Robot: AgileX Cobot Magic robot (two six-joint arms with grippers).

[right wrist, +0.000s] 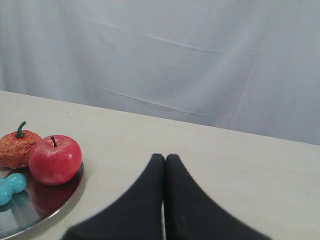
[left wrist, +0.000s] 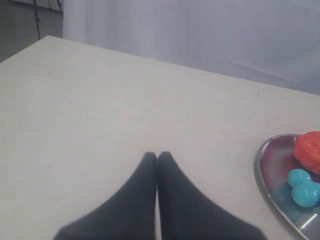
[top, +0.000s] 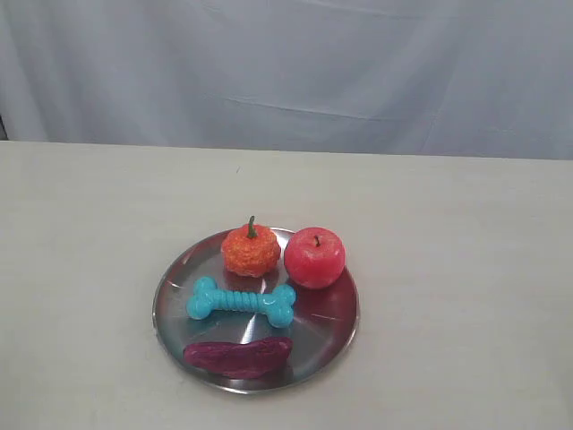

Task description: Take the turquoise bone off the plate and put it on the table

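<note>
Turquoise bone [top: 240, 301] lies flat on plate [top: 327, 322], between apple [top: 314, 257] and purple piece [top: 238, 356] — untouched. Left gripper [left wrist: 157, 156], right gripper [right wrist: 165, 157]: jaws pressed together, empty, over table [top: 89, 269] either side — likely start pose.

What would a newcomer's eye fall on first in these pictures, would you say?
The silver plate on the table draws the eye, crowded with bright toys: the turquoise bone across its centre, a red apple and orange fruit at the far side, a dark purple piece nearest the camera. The left gripper and right gripper are shut, flanking it.
</note>
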